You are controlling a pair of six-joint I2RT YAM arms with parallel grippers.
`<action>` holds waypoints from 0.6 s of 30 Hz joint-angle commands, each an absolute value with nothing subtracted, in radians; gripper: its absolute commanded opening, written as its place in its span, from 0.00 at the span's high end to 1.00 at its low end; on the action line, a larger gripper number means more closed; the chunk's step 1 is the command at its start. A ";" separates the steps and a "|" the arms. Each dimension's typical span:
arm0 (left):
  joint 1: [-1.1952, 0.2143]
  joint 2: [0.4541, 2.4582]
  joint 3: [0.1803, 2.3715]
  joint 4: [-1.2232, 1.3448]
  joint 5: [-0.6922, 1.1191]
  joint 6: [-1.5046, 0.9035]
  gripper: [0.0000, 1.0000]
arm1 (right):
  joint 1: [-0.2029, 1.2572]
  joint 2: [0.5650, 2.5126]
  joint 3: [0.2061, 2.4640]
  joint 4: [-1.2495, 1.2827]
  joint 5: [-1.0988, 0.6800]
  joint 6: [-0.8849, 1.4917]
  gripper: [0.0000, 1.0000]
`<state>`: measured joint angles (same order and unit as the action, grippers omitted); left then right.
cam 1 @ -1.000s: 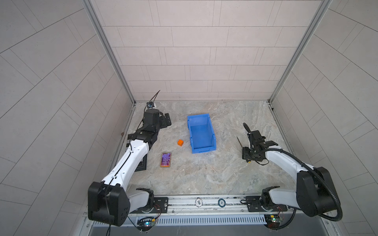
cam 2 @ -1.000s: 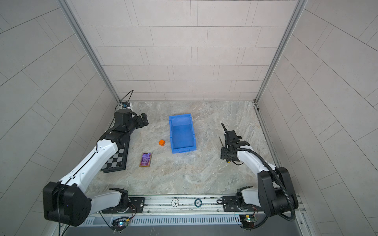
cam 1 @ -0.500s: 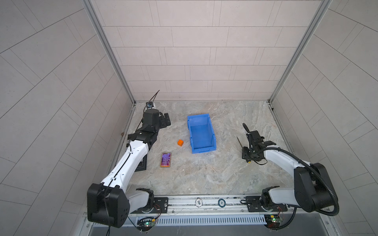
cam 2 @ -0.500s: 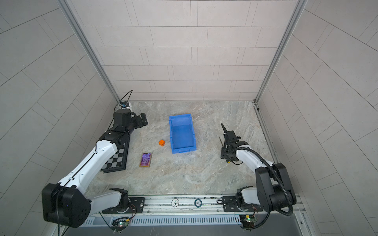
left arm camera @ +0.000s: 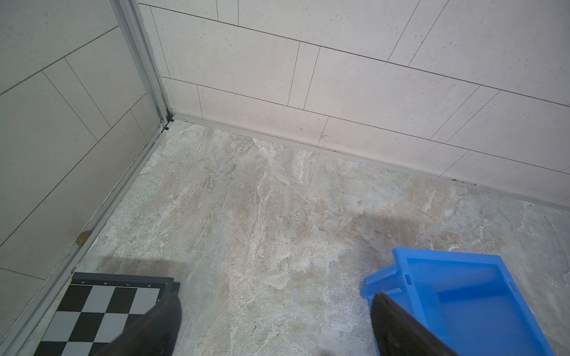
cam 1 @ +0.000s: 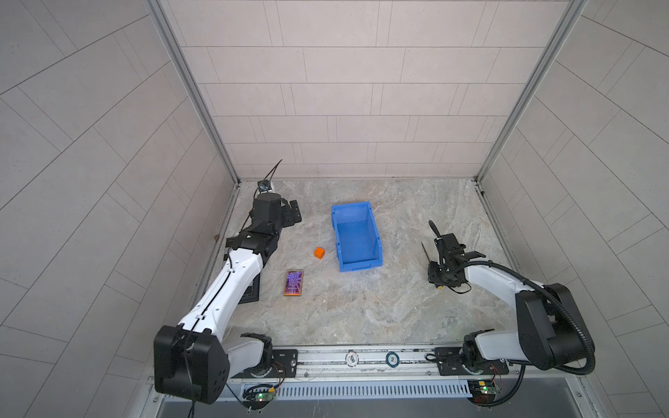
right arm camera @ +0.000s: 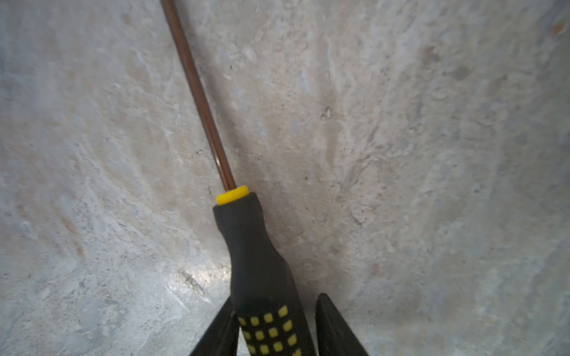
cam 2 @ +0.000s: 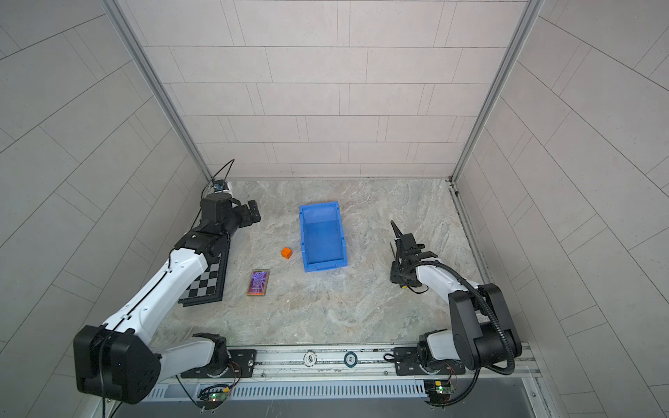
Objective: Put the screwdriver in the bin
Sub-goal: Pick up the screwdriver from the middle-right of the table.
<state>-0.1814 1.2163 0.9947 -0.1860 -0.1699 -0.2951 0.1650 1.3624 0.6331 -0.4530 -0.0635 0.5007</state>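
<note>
The screwdriver (right arm camera: 256,262) lies flat on the marble floor at the right, black handle with yellow dots, thin shaft (cam 1: 425,251) pointing toward the back wall. My right gripper (right arm camera: 275,298) points down over the handle with its jaws either side of it. One finger (right arm camera: 222,326) touches the handle, the other finger (right arm camera: 333,326) is a sliver away, so it is narrowly open. The blue bin (cam 1: 338,246) stands mid-floor, well left of the screwdriver, with nothing in it. My left gripper (cam 1: 295,213) hovers open at the back left, and the bin's corner (left arm camera: 447,257) is beside one of its fingers.
A small orange cube (cam 1: 319,252) sits just left of the bin. A purple card (cam 1: 294,283) lies nearer the front. A checkerboard (cam 2: 206,282) lies along the left wall under my left arm. Walls close in on three sides.
The right gripper's jaws have drawn in around the screwdriver handle. The screwdriver still lies on the floor. The left arm has not moved.
</note>
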 commanded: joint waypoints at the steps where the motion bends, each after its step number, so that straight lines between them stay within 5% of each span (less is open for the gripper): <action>1: -0.179 1.188 1.006 -0.194 -0.190 -0.279 0.01 | 0.176 1.366 0.625 -0.443 -0.050 0.525 0.62; 18: -0.179 1.181 1.003 -0.199 -0.210 -0.281 0.00 | 0.193 1.323 0.625 -0.444 -0.014 0.525 0.70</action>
<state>-0.1814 1.2041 0.9947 -0.1894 -0.1902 -0.2947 0.1860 1.3445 0.6315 -0.4339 -0.0387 0.5098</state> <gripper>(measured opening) 0.995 0.301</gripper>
